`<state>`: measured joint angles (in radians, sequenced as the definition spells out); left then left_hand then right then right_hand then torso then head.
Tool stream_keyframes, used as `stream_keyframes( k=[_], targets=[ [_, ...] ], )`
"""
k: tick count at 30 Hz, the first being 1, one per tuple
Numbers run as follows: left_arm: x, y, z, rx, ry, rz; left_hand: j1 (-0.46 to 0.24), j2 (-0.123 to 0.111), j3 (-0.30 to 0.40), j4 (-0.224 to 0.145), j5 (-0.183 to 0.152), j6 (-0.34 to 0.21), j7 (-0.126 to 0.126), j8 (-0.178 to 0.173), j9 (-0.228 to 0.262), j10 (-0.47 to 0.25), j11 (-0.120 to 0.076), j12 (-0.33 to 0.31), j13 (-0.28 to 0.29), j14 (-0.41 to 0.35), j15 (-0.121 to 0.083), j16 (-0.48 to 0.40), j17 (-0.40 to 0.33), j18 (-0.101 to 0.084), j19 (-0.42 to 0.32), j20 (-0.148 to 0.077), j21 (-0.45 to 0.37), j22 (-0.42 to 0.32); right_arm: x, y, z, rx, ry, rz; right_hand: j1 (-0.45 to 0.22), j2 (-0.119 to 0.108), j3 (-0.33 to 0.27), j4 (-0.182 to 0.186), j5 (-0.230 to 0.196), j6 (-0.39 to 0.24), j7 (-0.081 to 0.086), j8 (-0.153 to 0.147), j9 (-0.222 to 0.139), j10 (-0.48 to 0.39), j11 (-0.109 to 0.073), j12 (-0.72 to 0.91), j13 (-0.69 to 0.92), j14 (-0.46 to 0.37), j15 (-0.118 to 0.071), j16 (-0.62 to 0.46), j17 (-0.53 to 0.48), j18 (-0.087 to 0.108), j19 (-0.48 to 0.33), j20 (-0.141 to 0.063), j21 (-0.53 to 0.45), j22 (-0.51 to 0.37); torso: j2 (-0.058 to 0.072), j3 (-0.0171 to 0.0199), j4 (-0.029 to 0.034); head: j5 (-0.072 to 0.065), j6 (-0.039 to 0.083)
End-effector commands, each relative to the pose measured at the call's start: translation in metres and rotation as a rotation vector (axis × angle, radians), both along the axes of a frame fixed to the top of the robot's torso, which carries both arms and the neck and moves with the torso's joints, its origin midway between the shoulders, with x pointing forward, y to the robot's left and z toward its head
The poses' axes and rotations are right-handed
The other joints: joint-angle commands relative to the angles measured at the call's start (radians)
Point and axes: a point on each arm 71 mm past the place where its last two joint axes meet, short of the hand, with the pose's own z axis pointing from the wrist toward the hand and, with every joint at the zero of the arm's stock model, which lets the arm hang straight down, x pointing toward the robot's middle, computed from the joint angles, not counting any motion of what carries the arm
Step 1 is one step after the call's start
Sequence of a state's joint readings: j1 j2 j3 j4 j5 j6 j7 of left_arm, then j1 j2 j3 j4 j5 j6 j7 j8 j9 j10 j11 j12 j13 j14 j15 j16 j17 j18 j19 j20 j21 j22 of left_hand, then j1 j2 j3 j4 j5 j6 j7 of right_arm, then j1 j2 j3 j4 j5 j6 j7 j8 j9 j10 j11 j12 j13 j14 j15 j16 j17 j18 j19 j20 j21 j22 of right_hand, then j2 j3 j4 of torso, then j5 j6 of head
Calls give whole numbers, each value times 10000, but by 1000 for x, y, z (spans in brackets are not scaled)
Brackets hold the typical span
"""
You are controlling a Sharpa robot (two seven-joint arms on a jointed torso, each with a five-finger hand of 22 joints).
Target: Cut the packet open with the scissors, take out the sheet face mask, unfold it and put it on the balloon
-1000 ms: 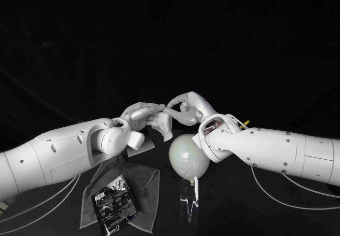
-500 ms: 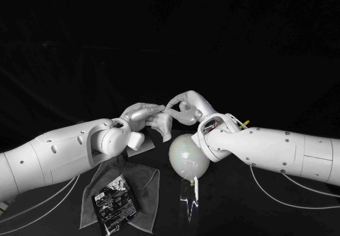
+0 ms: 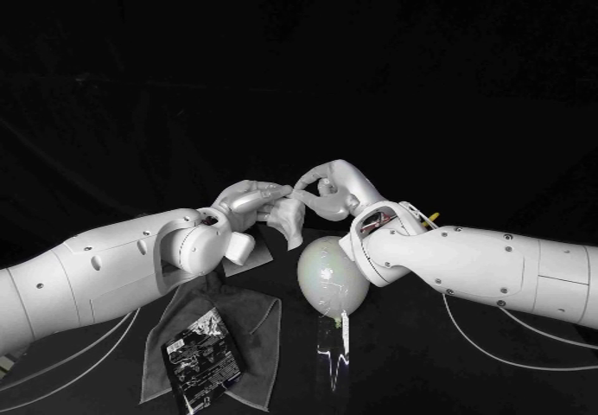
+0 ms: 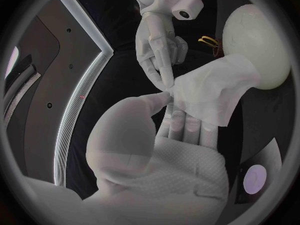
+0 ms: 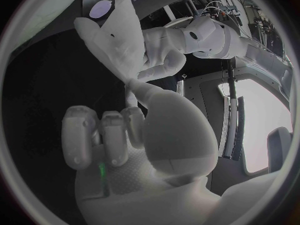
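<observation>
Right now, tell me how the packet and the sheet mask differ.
The packet is dark and printed; the sheet mask is plain white. The packet lies flat on the grey cloth; the sheet mask hangs pinched by the left robot hand and right robot hand. Both are thin.

Sheet face mask [image 3: 287, 223]: the top edge is covered by the fingers of the left hand [image 3: 250, 201] and right hand [image 3: 330, 186] pinching it. How far it is unfolded cannot be determined.

Balloon [image 3: 327, 275]: the side beneath the right wrist is covered by that arm.

Scissors [image 3: 431, 218]: a yellow handle loop protrudes behind the right wrist; the blades are hidden.

Packet [image 3: 206, 350], below the left hand: the print is too small to read.
</observation>
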<state>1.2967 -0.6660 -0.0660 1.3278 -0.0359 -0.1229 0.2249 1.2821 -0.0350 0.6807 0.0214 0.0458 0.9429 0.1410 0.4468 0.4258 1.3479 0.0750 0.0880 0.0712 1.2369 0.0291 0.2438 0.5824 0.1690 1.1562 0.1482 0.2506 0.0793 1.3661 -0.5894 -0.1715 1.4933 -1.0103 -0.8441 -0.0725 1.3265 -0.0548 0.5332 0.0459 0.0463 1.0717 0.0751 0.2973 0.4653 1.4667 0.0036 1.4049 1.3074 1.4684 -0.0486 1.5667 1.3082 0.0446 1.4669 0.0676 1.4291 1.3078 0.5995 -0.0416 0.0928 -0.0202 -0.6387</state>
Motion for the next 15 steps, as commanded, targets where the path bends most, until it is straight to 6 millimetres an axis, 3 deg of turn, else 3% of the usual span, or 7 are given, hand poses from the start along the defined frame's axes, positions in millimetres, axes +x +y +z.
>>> stream_keyframes(
  k=[1, 15],
  targets=[
    [-1, -3, 2, -35, -235, -214, 84, -41, 120, -120, 34, 68, 9, 105, 186, 89, 13, 36, 10, 58, 21, 57, 13, 146, 85, 18, 33, 12, 2, -4, 0, -11, 34, -144, 9, 81, 63, -5, 24, 79, -11, 61, 42, 574, -57, 64, 1566, 1024, -67, 41, 2626, -93, 168, -80, 49, 2167, 1, -2, -2, 8, -1],
    [-1, -1, 2, 23, -275, -82, 71, -39, 132, -100, 34, 74, 5, 118, 206, 107, 9, 42, 11, 73, 17, 62, 26, 143, 90, 15, 42, 15, -2, -11, 2, 143, -143, -253, -4, 68, 137, -76, 24, 135, -43, 125, 82, 649, -85, 277, 1713, 1024, -91, 41, 2626, -130, 260, -106, 193, 2215, 5, -3, 0, 11, -1]
  ],
)
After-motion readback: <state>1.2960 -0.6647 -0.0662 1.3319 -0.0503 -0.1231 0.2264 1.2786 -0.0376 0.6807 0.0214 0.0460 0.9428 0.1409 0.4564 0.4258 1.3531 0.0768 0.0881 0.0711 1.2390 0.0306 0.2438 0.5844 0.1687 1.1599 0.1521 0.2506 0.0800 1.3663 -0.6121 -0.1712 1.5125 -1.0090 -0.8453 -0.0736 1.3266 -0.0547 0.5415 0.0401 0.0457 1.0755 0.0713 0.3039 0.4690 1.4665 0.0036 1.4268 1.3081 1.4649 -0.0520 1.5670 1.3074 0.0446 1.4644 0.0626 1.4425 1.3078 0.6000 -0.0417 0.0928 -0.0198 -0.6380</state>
